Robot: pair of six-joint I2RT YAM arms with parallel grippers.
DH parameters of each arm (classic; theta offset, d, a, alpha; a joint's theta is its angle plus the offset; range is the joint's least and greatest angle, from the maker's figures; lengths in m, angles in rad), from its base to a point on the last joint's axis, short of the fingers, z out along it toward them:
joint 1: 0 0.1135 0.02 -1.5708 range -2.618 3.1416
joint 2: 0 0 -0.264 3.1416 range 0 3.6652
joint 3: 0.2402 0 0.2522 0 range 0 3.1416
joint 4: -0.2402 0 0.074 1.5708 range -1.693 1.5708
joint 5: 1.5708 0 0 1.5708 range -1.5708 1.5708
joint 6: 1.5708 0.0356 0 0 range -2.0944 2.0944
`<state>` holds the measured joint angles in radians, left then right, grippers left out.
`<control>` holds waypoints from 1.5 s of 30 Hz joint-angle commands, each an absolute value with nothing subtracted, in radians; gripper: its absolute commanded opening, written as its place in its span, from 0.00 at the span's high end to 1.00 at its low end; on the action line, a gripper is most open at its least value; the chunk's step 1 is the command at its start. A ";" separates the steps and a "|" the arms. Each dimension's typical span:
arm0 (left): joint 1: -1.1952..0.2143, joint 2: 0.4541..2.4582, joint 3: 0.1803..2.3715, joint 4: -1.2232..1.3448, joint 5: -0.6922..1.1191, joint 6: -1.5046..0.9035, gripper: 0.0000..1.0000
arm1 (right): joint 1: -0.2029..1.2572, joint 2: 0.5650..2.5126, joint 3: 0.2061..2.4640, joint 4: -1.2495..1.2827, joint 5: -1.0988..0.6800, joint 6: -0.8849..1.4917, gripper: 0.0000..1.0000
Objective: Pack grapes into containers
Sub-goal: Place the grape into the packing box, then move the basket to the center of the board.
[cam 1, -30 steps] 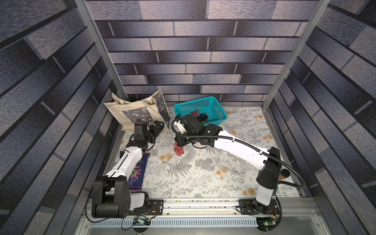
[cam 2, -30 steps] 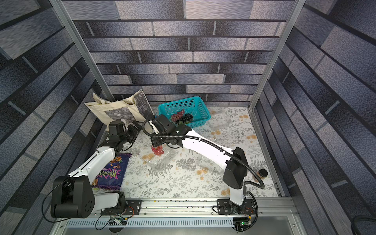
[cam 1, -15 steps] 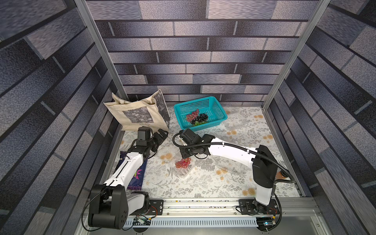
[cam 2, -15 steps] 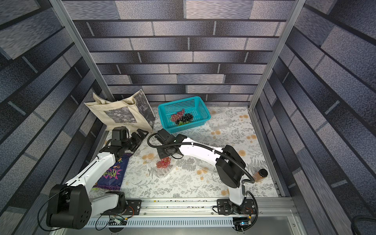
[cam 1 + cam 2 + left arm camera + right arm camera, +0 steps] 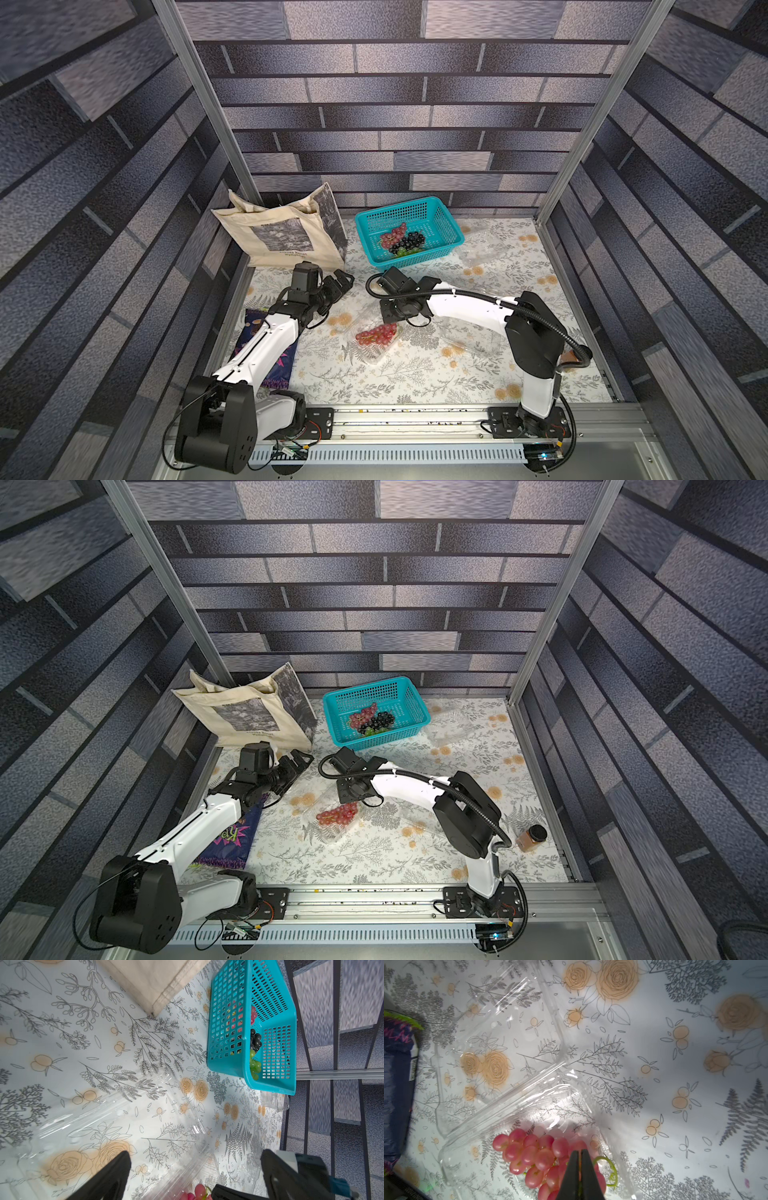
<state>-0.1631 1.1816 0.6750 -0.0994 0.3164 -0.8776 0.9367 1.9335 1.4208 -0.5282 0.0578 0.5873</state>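
A bunch of red grapes (image 5: 376,333) (image 5: 337,813) (image 5: 529,1151) lies in the tray of an open clear container (image 5: 374,355) (image 5: 467,1157) at mid-table, its lid (image 5: 488,1043) folded flat beside it. My right gripper (image 5: 388,321) (image 5: 579,1154) is shut on the bunch's stem end, right over the tray. Just left of the container, my left gripper (image 5: 343,280) (image 5: 196,1156) hovers open and empty over the lid. More grapes (image 5: 401,241), red, dark and green, lie in the teal basket (image 5: 451,243).
A beige tote bag (image 5: 282,232) stands at the back left. Another clear container (image 5: 482,249) sits right of the basket, and one (image 5: 469,336) lies under my right arm. A purple snack bag (image 5: 253,332) lies under the left arm. A spice jar (image 5: 532,838) stands at the right.
My right gripper has carried the red bunch from near the basket toward the front and down into the open container. The left arm has pulled back a little toward the front.
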 commanded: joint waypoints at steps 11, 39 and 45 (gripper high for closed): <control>-0.128 1.120 0.683 -0.199 0.346 -0.812 0.00 | 0.898 1.994 1.515 -0.541 0.148 0.591 0.92; -0.144 1.024 0.553 -0.238 0.321 -0.857 0.00 | 0.822 2.138 2.064 -0.862 0.316 0.266 0.00; -0.145 1.019 0.549 -0.261 0.333 -0.853 0.00 | 0.813 2.369 2.358 -0.894 0.287 0.175 0.00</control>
<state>-0.1379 1.0378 0.5613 -0.2333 0.3363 -0.8459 0.8066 2.2887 2.2730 -0.7975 0.2840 0.2512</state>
